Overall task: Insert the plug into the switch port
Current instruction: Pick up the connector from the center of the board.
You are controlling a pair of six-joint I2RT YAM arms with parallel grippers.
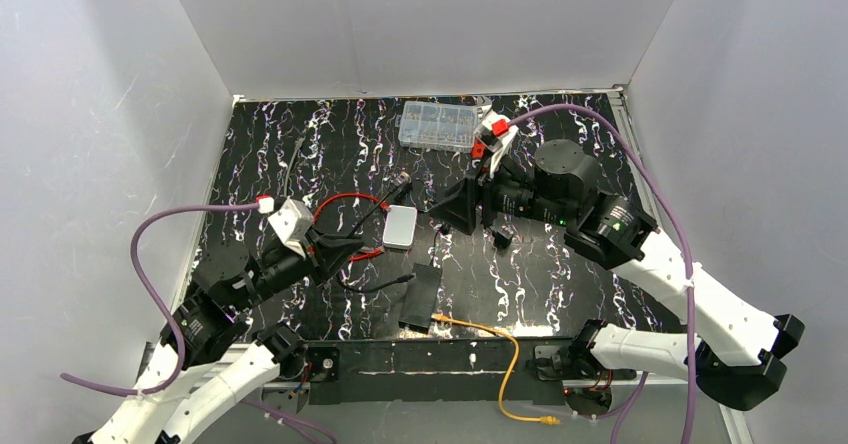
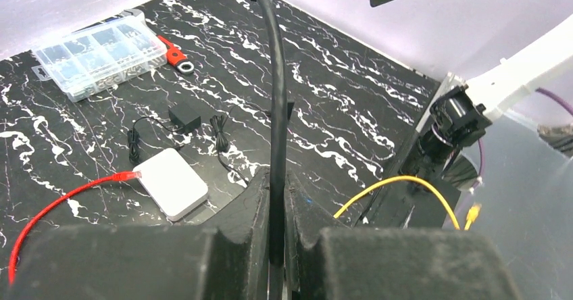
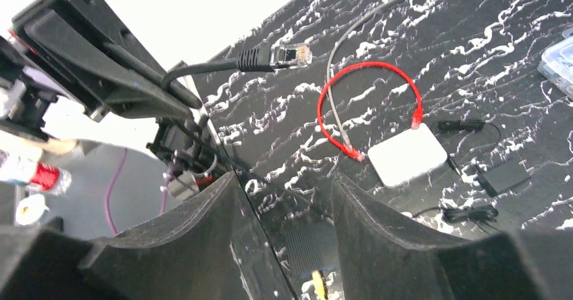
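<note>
Not touching switch (image 1: 422,294), plug (image 1: 439,318), beyond left gripper (image 1: 350,247)

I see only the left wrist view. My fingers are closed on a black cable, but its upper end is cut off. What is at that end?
Observer: The black cable ends in a clear connector, in the air.
Operator: And the target? I cannot find it.
Observer: The switch box lies flat near the table's front edge, between the arm bases.
Operator: Is the other arm free?
Observer: The right gripper is open and empty.
</note>
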